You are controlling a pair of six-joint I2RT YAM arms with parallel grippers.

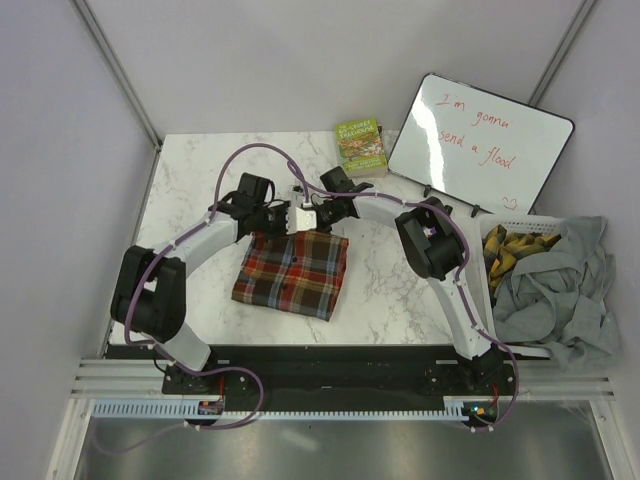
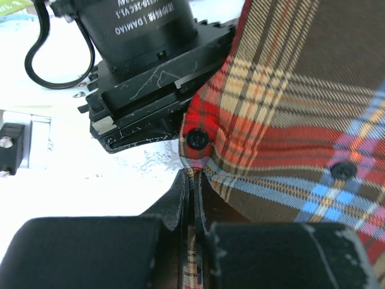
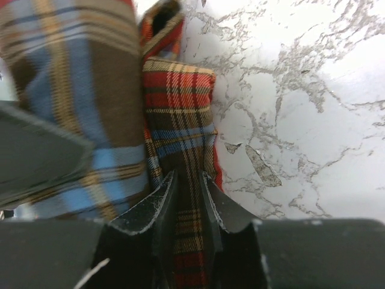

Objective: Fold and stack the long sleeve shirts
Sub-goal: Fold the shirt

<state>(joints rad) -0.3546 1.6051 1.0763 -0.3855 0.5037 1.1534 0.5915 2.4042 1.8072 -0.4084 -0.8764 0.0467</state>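
A folded plaid flannel long sleeve shirt [image 1: 290,272] in red-orange, brown and blue lies on the marble table [image 1: 200,180], in front of both grippers. My left gripper [image 1: 283,222] is at its far edge, shut on a thin hem of the plaid cloth [image 2: 289,108] next to a black button [image 2: 197,139]; the jaws [image 2: 194,180] pinch the fabric tight. My right gripper [image 1: 318,215] sits right beside it, shut on a thicker fold of the same shirt [image 3: 177,114], with cloth filling the gap between its fingertips [image 3: 187,177]. The two grippers nearly touch.
A green book [image 1: 361,147] and a leaning whiteboard [image 1: 480,145] stand at the back. A white basket [image 1: 530,222] at the right holds a yellow-patterned cloth [image 1: 512,250], and grey garments [image 1: 560,290] spill over its rim. The right arm's black wrist [image 2: 138,60] crowds the left wrist view.
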